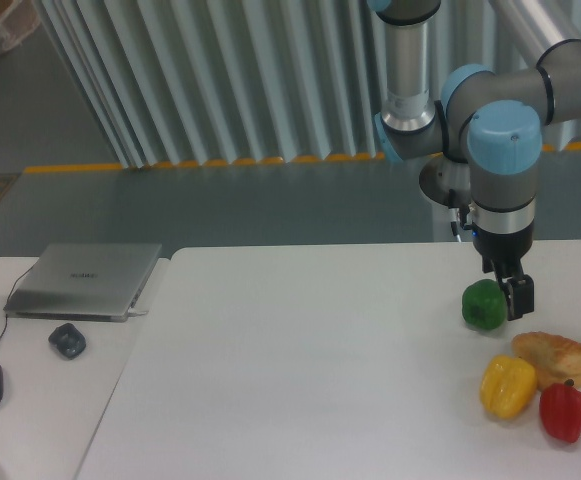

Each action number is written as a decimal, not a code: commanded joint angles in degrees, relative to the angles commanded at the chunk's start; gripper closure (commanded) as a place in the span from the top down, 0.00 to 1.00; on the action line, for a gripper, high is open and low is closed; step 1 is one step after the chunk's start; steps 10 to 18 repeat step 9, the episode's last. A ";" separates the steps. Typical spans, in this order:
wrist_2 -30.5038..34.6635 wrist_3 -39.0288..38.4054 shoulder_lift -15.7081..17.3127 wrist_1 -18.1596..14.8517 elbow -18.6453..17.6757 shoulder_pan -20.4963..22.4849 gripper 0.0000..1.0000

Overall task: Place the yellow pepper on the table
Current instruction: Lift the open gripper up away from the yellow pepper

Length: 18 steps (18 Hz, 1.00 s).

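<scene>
The hand (517, 296) hangs from the arm well above the table (300, 360), higher than the green pepper (484, 305), which shows at its left and only looks close to touching it. From this side view only dark fingers pointing down show, and I cannot tell how far apart they stand; nothing appears to be held between them.

The yellow pepper (508, 387) sits on the table below the hand and a little toward the camera, apart from it. Just beside it lie a piece of bread (562, 358) and a red pepper (563, 411), both crowding its right side.

The main risk, as I judge it, is the tight cluster. A descent onto the yellow pepper could catch the bread or nudge the red pepper, since the three sit almost against each other. The pepper's glossy, lobed skin could also slip from a narrow pinch and roll. Any sideways sweep down at the peppers' height could knock the green pepper across the table.
</scene>
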 joint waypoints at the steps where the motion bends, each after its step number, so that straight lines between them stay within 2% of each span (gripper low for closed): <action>1: -1.23 0.00 0.00 0.00 0.00 0.17 1.00; 3: -2.82 -0.18 0.00 0.18 -0.17 0.44 1.00; 18: -2.91 -0.35 0.09 0.53 -0.26 0.44 1.00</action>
